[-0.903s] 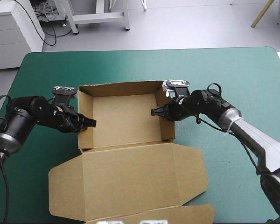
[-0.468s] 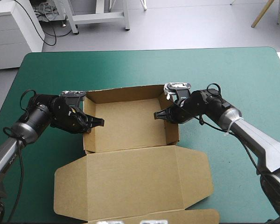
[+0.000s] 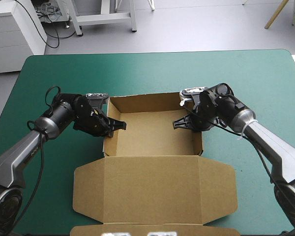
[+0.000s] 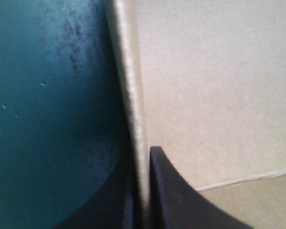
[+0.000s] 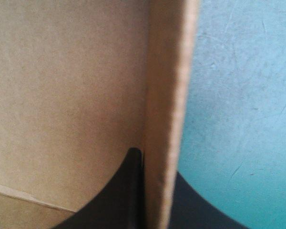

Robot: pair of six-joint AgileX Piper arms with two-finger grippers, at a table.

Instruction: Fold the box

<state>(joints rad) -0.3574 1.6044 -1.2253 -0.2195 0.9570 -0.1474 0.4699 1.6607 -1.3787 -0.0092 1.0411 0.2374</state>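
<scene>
High view shows the box mid-way across the table, tray up, lid flat toward the near edge. My left pincer is clenched on its left wall, my right pincer on the right wall. Light, stiff board, I reckon, but it creases, so I'd grip the walls near the top edge.

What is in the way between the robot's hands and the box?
Nothing that I can see. The left gripper pinches the left wall of the box, and the right gripper pinches its right wall.
</scene>
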